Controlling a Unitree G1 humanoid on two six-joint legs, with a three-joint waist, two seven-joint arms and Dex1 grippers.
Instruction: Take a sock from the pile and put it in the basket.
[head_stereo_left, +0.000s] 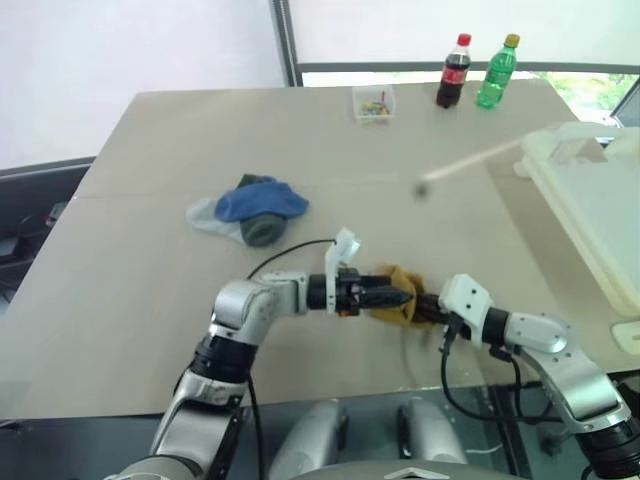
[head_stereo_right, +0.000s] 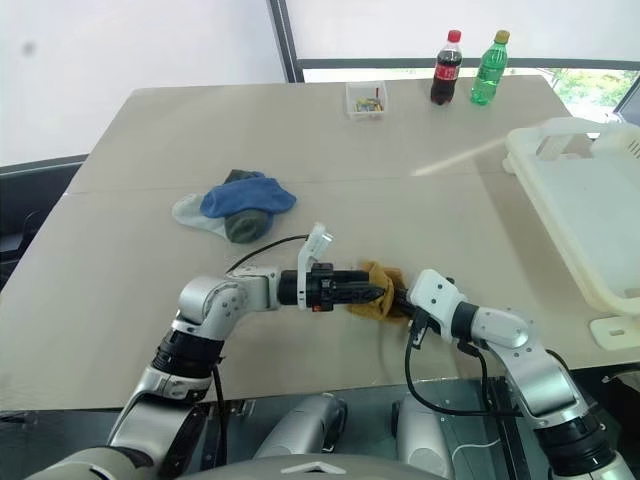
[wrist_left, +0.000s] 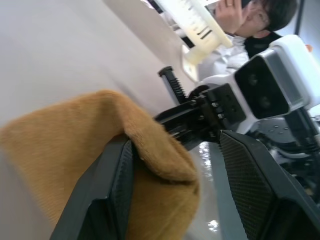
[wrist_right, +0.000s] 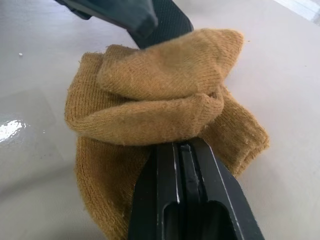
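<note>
pile mid-table, basket right, bottles behind

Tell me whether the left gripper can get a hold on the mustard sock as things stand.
Probably yes. The left gripper is open with one finger already against the mustard sock; the right gripper, shut on it, crowds the spot but doesn't block it.

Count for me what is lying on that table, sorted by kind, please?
Socks in the pile: at least 3, overlapping, so the exact number is unclear
Mustard sock held in the right pincer: 1
Drink bottles, cola bottle and green bottle: 2
Small clear box: 1
Cream basket: 1
Total: at least 8
</note>
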